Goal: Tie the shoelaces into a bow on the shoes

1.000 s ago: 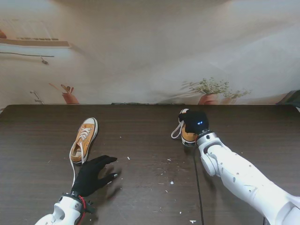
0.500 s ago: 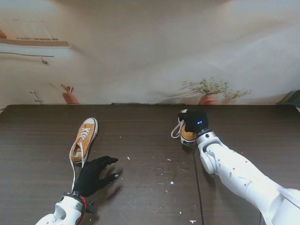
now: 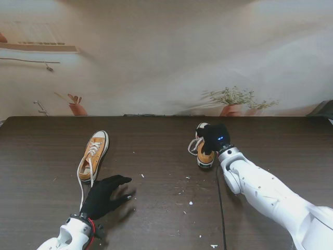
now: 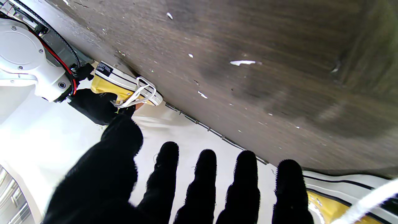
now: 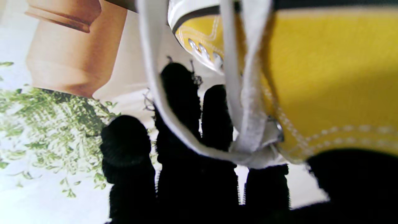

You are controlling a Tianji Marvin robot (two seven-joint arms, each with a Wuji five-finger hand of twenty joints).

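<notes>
Two mustard-yellow canvas sneakers with white rubber soles and white laces lie on our dark wood-grain counter point(image 3: 156, 151): one sneaker point(image 3: 93, 154) at centre left of the stand view, laces trailing loose, the other sneaker point(image 3: 204, 153) right of centre. Our black-gloved right hand point(image 3: 216, 136) grasps that second sneaker. Our black-gloved left hand point(image 3: 104, 195), lower left, is released, fingers spread. Small white flecks point(image 3: 190, 202) dot the counter between them.

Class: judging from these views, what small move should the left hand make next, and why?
Probably reach forward to the left shoe: the left hand is open and holds nothing, and that shoe's laces trail loose beside it, while the right hand already grips the right shoe.
</notes>
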